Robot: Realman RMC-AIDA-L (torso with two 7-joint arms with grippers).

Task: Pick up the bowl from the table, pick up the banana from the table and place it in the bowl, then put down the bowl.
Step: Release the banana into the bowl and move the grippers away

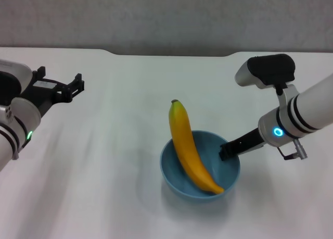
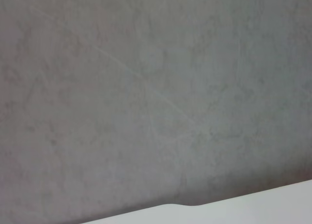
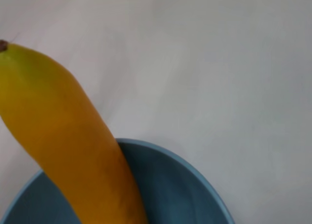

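The light-blue bowl (image 1: 179,176) sits low over the white table (image 1: 104,187), a soft shadow under it. The yellow banana (image 1: 187,150) lies in it, its stem end sticking out over the far rim. My right gripper (image 1: 228,149) reaches in from the right and is shut on the bowl's right rim. The right wrist view shows the banana (image 3: 63,136) crossing the bowl (image 3: 185,185) up close. My left gripper (image 1: 61,75) hangs open and empty at the far left, well away from the bowl.
The table's far edge has a dark notch (image 1: 171,53) in front of a grey wall (image 2: 146,87). The left wrist view shows only that wall and a strip of table edge (image 2: 273,202). Bare white tabletop surrounds the bowl.
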